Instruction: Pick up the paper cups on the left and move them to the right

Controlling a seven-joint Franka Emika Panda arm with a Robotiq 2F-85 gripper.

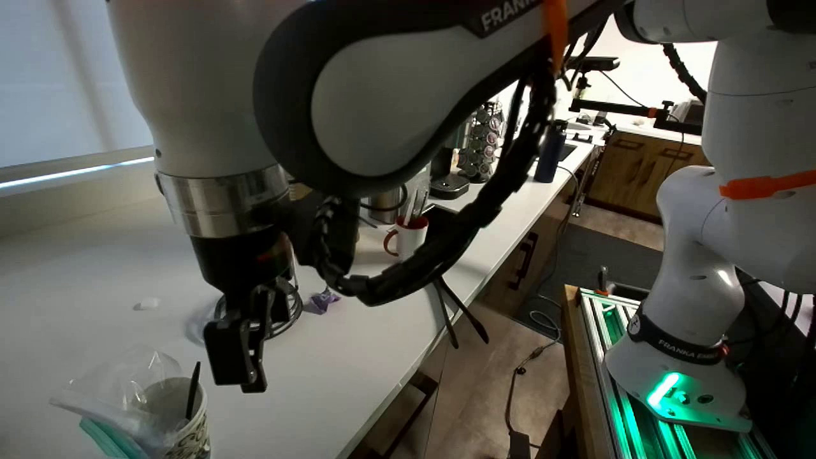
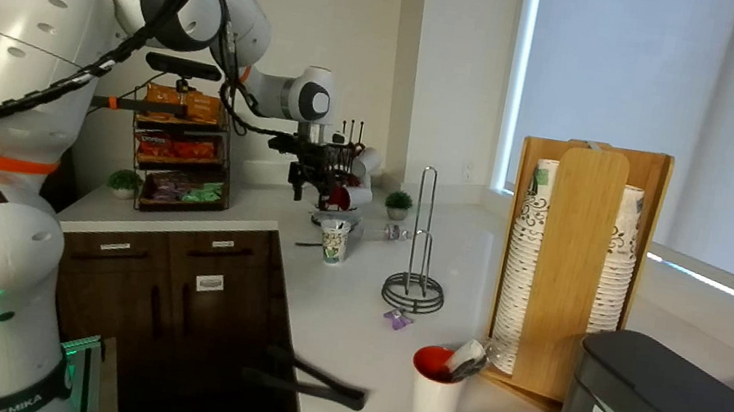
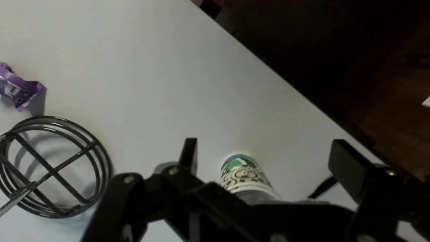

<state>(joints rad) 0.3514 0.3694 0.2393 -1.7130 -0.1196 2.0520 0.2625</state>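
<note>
The paper cups, pale with a leafy brown, green and blue print, stand upright on the white counter in both exterior views. They also show below the jaws in the wrist view. Crinkly clear wrap sits at their mouth, and their lower part is cut off in that exterior view. My gripper is open and empty, above the counter, in both exterior views and the wrist view. In the wrist view the cups appear between the fingers, nearer the left finger, and the gripper body hides their mouth.
A wire holder with a tall rod stands near a purple wrapper. A white mug with red inside, black tongs-like arms, and a tan box with stacked cups are farther along. A dark stick shows near the cups.
</note>
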